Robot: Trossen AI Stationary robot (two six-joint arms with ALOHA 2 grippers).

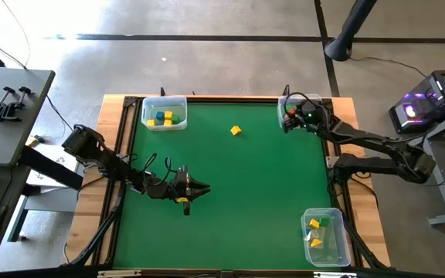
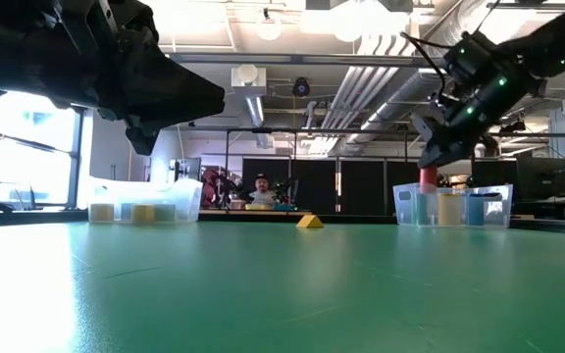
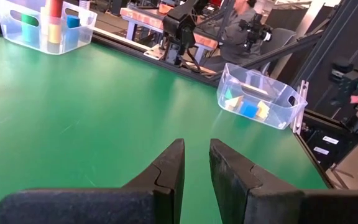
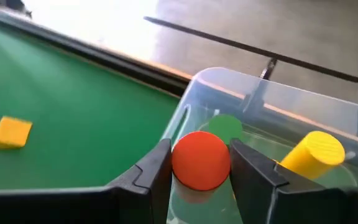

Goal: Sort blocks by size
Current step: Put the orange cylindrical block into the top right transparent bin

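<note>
Red block sits clamped within the right pincer, over a bin.

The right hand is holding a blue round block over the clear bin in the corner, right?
Not quite. The block between the right hand's fingers is red-orange, not blue; the right wrist view shows it. The rest is right: the piece is round and held over the clear bin at the table's corner.
</note>
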